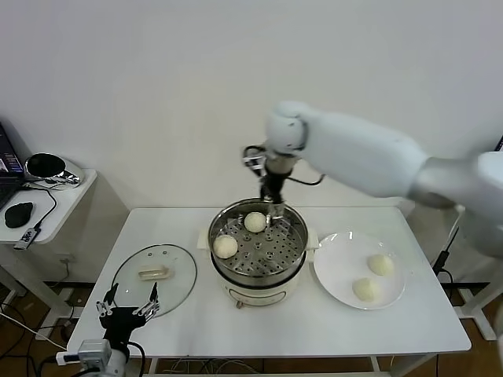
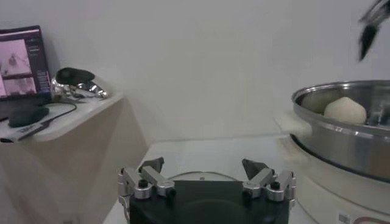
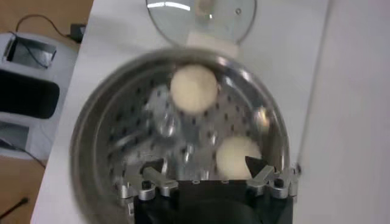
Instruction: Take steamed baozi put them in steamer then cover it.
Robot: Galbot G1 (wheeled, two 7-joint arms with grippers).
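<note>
With two baozi (image 1: 255, 221) in the centre-frame steamer (image 1: 258, 245), right gripper (image 1: 271, 206) hangs spread above; left gripper (image 1: 127, 302) waits spread, lower left

The steamer (image 1: 258, 250) was glossy stainless steel around a perforated metal tray, the steamed baozi (image 1: 225, 247) looked matt, smooth dough, the cover (image 1: 154, 279) near the bench's (image 1: 267, 322) left edge was clear glass with a metal rim, and the bench looked smooth matt white.
</note>
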